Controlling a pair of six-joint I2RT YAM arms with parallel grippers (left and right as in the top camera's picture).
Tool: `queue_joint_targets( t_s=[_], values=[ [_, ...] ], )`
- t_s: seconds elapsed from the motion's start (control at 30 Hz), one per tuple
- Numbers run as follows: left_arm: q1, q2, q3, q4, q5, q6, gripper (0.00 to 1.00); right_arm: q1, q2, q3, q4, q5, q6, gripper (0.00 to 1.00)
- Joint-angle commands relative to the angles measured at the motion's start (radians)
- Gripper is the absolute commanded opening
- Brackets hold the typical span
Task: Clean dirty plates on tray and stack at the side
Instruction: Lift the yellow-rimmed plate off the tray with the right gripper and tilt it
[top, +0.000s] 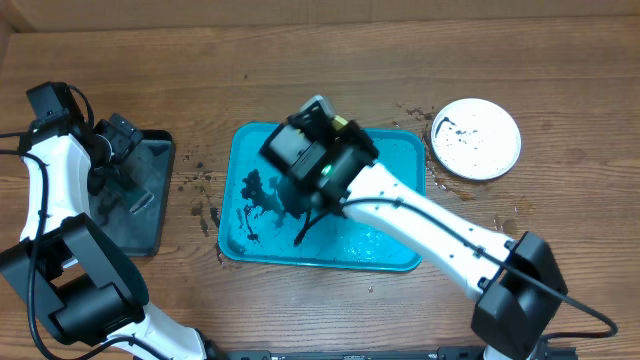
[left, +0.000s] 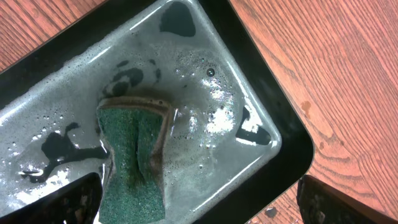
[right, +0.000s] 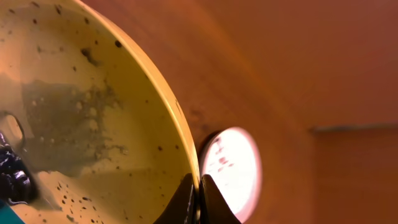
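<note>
I am seeing a yellow-rimmed plate (right: 93, 124), speckled black (one grey smear too). A white plate (top: 476, 139) is showing black specks; the turquoise tray (top: 398, 152) is wearing black smears.

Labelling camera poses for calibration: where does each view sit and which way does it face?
Overhead: fixed above, facing down on the turquoise tray; left arm and right arm show.
Left wrist: over the black tray, looking down at the sponge; own fingertips in bottom corners.
Right wrist: looks along its fingers, clamped on the rim of the yellow-green plate.
Shared: overhead and right wrist both show the white plate.
</note>
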Motion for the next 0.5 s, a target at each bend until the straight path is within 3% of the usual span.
queue_joint_targets(
  t_s=[0.0,0.37,0.47],
  values=[
    [-0.001,-0.026,0.015,0.000,0.008,-0.003,1.00,0.040,-0.033,0.033,0.029,0.255,-0.121,0.04],
    [-0.001,-0.026,0.015,0.000,0.008,-0.003,1.00,0.070,-0.033,0.033,0.284,0.502,-0.513,0.04],
    [-0.001,-0.026,0.015,0.000,0.008,-0.003,1.00,0.070,-0.033,0.033,0.323,0.503,-0.528,0.04]
  ],
)
